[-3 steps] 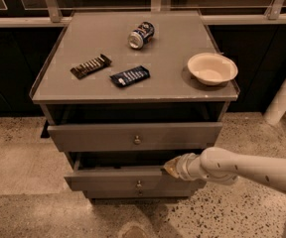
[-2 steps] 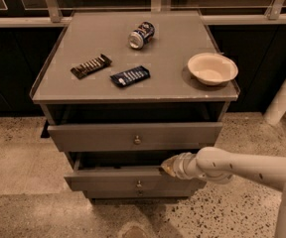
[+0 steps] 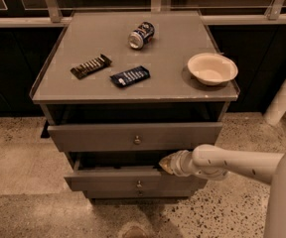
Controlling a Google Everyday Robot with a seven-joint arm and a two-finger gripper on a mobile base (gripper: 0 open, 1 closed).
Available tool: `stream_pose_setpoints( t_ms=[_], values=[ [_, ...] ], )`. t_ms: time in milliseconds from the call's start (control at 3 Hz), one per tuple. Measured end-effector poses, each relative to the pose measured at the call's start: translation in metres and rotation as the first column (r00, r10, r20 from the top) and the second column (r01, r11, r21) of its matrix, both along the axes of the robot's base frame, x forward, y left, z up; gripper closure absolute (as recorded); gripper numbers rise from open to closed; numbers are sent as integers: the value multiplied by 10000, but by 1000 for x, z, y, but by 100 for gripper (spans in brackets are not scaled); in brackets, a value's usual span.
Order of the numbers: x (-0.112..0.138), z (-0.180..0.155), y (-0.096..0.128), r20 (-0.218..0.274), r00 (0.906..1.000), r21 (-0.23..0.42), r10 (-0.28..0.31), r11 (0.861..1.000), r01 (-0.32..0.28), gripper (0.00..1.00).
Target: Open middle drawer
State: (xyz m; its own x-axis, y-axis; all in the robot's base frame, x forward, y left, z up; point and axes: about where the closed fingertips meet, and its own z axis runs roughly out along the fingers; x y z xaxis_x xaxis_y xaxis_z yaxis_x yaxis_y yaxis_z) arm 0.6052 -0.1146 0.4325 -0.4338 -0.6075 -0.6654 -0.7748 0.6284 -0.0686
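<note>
The grey cabinet (image 3: 133, 90) has drawers with small round knobs. The middle drawer (image 3: 108, 180), with its knob (image 3: 139, 184), stands pulled out a little, with a dark gap above its front. My gripper (image 3: 164, 163) comes in from the right on a white arm (image 3: 232, 163). Its tip sits at the top edge of the middle drawer's front, right of the knob and just below the upper drawer (image 3: 93, 137). The upper drawer also stands out from the cabinet body.
On the cabinet top lie a tipped can (image 3: 141, 35), a dark striped bar (image 3: 90, 66), a blue packet (image 3: 129, 76) and a white bowl (image 3: 212, 68) near the right edge. A white post (image 3: 284, 95) stands at the right. Speckled floor surrounds the cabinet.
My gripper has shifted slightly to the left along the middle drawer's top edge. The drawers look about as they were.
</note>
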Motion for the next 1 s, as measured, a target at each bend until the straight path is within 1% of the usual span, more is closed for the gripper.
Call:
stream_pose_setpoints(
  t_ms=[333,667,1000],
  values=[
    [-6,-6,2,-271,9993,-22,252,9997,-253,100],
    [-22,-21,-4,-958,9929,-49,698,9975,-706,100],
    [-22,-22,-4,-986,9926,-47,715,9974,-723,100]
  ],
)
